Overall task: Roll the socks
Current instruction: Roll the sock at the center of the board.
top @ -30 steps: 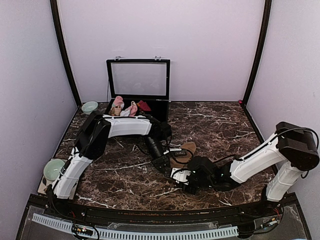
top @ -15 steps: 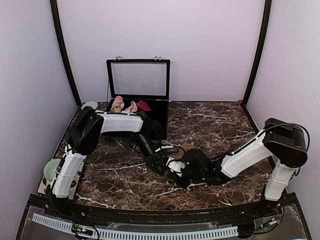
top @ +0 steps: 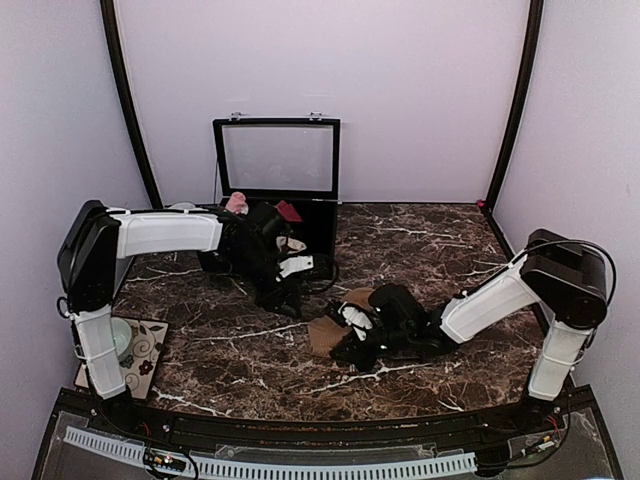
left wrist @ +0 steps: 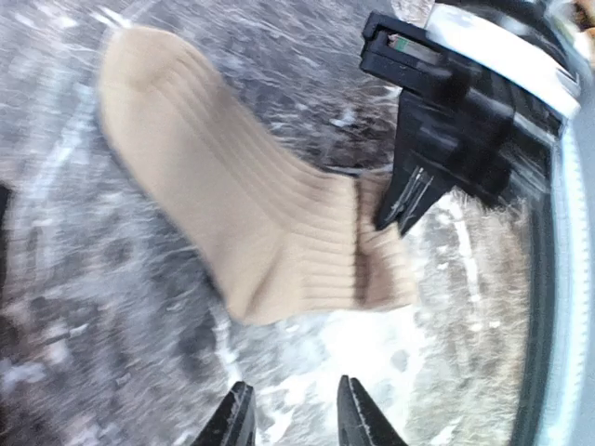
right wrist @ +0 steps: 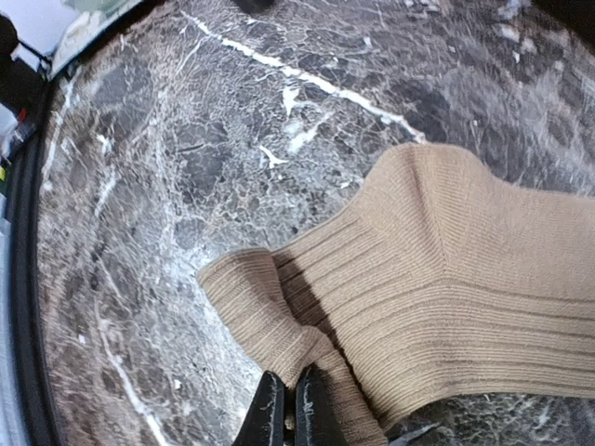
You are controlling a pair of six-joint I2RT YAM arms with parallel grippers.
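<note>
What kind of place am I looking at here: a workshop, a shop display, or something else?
Most likely a robot test booth in a lab. Plain lilac walls close in a marble-patterned table, a left arm and a right arm stand at its near edge, and a tan sock lies on it.

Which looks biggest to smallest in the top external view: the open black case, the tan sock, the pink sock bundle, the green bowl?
1. The open black case, by far.
2. The tan sock, though partly covered.
3. The green bowl and the pink sock bundle: both partly hidden, so not ranked against each other.
</note>
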